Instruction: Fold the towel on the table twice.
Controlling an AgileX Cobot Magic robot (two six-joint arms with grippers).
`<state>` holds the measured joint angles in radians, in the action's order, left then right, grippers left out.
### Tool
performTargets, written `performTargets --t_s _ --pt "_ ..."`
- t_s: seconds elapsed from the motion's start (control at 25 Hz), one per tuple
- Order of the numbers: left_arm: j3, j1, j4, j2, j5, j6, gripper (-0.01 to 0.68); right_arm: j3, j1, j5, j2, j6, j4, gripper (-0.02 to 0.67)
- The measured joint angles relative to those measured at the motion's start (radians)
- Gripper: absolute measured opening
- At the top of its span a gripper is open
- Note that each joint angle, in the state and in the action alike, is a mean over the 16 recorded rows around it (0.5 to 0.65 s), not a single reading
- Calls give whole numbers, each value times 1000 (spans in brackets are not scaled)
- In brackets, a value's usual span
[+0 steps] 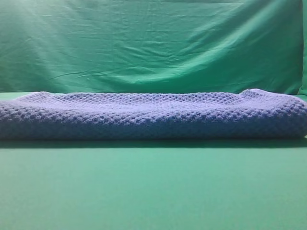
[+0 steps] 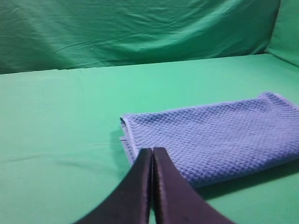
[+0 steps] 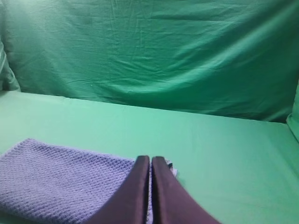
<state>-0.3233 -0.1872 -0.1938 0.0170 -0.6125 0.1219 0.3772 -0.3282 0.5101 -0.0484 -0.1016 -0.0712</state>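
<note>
We see the towel (image 1: 153, 114) lying on the green worktop (image 1: 153, 191), stretched long from 9 o'clock to 3 o'clock in the high view. It looks thick, with one layer on top of another, so we think both folds are already done. Behind it hangs a wrinkled green cloth (image 1: 153, 43). In the left wrist view, our left claw (image 2: 152, 151) has its two dark fingers pressed together with nothing between them. It hangs just above the towel's short end, near the corner at 9 o'clock of the towel. In the right wrist view, our right claw (image 3: 150, 159) is pressed together too and holds nothing. It sits over the other short end, where the towel runs off toward 8 o'clock. We think no further fold is needed. To do it well, we should spread one claw first, then slip one finger under both layers at a short end. We should pinch both layers, not just the top one, or the towel will come apart. Then we lift a little and carry that end across to meet the other end. We should line up the edges before we let go. The soft, bumpy towel can stay as it is.
</note>
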Motion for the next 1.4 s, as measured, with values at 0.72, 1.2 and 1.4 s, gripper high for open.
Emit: performTargets --t_s 0.72,1.2,1.4 --pt "142 0 84 0 88 0 0 -256 0 -66 0 -2 2 0" --pt "174 0 82 0 99 0 0 -292 0 -35 0 -2 6 0" --pt "214 0 80 0 117 0 0 -335 0 -65 0 -2 12 0"
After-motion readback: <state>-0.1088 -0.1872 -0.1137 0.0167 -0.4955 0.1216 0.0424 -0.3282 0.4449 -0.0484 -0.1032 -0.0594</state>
